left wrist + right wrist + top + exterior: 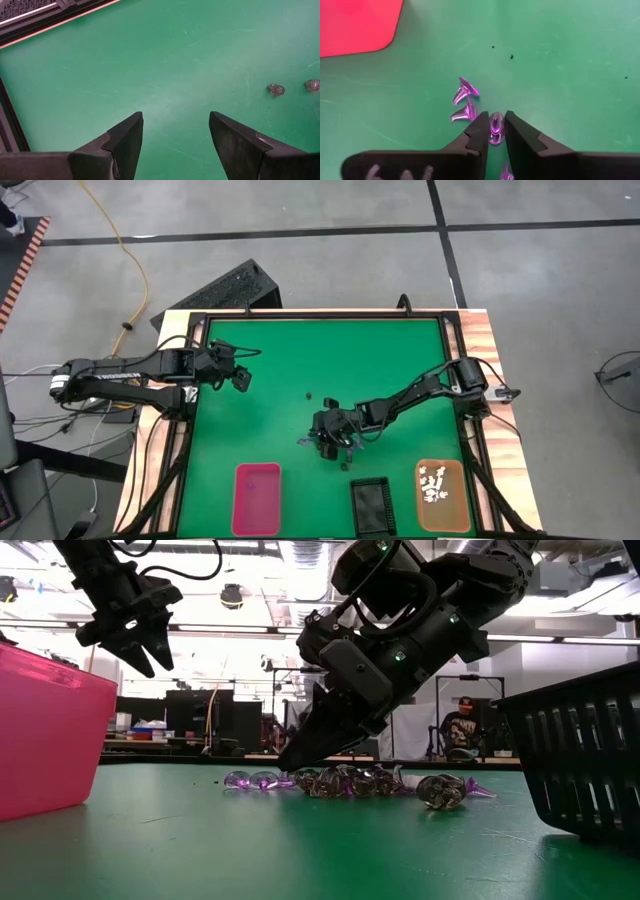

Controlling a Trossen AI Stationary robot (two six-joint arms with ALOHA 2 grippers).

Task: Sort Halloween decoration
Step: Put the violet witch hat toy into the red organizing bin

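A cluster of tiny purple trinkets (350, 782) lies on the green mat (300, 350) near the table's middle (340, 445). My right gripper (496, 122) is down at the cluster's edge, nearly shut around one purple trinket (496, 131). Two more purple pieces (464, 102) lie just ahead of its fingers. My left gripper (175, 120) hangs open above the mat at the far left (238, 375), with nothing between its fingers. White trinkets (433, 483) lie in the orange tray (455, 515). My right gripper pinches a single purple trinket (496, 120) between its two fingers (481, 131), at their free ends. The fingers slant down at it from the table's far right side. The trinket rests on the mat.
At the near edge stand a pink tray (257, 498), a black slotted tray (371, 506) and the orange tray. Two small dark trinkets (276, 89) lie apart on the mat beyond the cluster (308, 393). A black frame (300, 315) borders the mat.
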